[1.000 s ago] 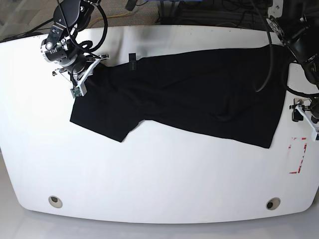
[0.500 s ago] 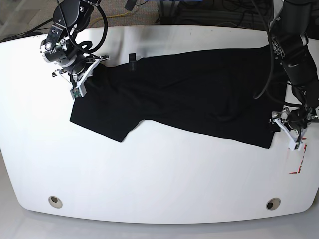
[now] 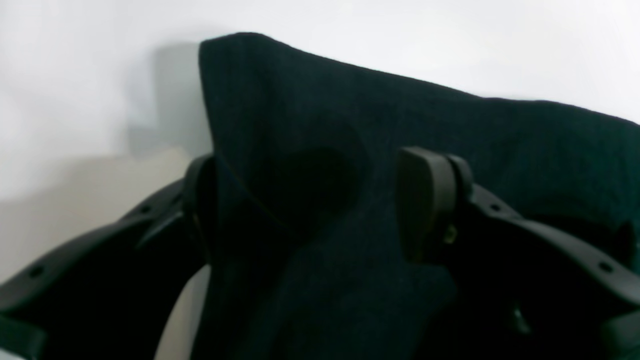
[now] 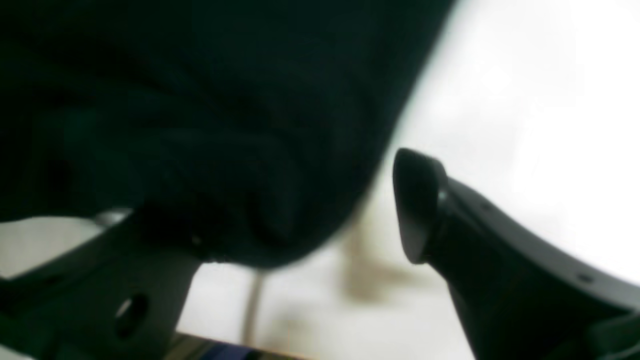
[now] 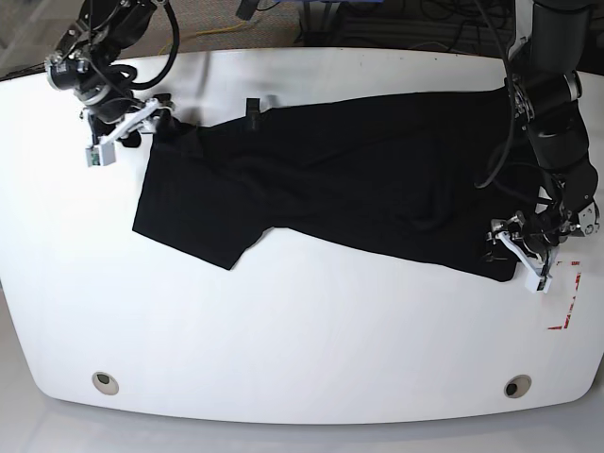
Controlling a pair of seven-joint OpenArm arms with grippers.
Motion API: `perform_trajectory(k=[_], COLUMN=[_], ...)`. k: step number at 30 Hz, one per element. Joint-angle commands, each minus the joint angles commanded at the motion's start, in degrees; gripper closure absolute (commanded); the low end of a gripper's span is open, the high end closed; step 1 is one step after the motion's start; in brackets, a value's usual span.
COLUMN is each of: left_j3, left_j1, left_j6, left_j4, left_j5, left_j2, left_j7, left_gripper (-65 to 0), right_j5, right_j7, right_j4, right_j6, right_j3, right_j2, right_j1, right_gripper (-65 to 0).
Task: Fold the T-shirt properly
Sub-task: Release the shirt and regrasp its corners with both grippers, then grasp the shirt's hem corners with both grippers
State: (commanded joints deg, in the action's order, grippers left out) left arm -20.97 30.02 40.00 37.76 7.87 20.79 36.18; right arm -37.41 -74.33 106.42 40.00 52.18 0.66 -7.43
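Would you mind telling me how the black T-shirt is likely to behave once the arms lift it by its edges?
The T-shirt will probably sag: it lies rumpled on the table, and its corner drapes limply between the left gripper fingers. It looks thin, so likely light. The right gripper seems open, with cloth bunched beside it, so that side may slip free.

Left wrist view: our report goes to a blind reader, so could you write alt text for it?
A black T-shirt corner rises between the two spread fingers of the left tool, the cloth draped against the left-hand finger. Behind it lies a blurred white table.
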Motion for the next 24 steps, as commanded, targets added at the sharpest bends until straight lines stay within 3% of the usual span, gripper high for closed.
perform_trajectory(k=[2, 5, 7, 9, 12, 16, 24], left_j3=[0.00, 0.18, 0.18, 0.18, 0.18, 0.26, 0.26], left_j1=[-0.09, -0.18, -0.18, -0.18, -0.18, -0.18, -0.18], left_j6=[0.00, 0.00, 0.00, 0.00, 0.00, 0.00, 0.00], left_j4=[0.00, 0.00, 0.00, 0.00, 0.00, 0.00, 0.00], left_j5=[0.00, 0.00, 0.00, -0.18, -0.35, -0.35, -0.18], left_j2=[0.00, 0.00, 0.00, 0.00, 0.00, 0.00, 0.00], left_j7=[0.00, -0.09, -0.09, -0.09, -0.09, -0.09, -0.09], left_gripper=[-38.3, -24.6, -11.9, -6.1, -6.3, -6.3, -6.4], right_j5=[-0.35, -1.85, -5.80, -13.80, -23.74, -31.91, -34.81], right_j7=[-1.32, -2.29, -4.66, -5.67, -5.67, -5.67, -5.67], right_j4=[-1.93, -3.69, -3.69, -3.52, -3.52, -3.52, -3.43], right_j6=[0.00, 0.00, 0.00, 0.00, 0.00, 0.00, 0.00], right_j3=[2.11, 2.11, 2.20, 2.02, 2.11, 2.11, -0.18], right_j2=[-2.20, -4.75, -6.95, -9.85, -11.52, -13.89, -17.05], right_j1=[1.85, 2.81, 2.64, 1.32, -1.85, -6.77, -13.27], right_gripper=[-43.0, -43.1, -43.1, -43.1, -43.1, -43.1, -43.1])
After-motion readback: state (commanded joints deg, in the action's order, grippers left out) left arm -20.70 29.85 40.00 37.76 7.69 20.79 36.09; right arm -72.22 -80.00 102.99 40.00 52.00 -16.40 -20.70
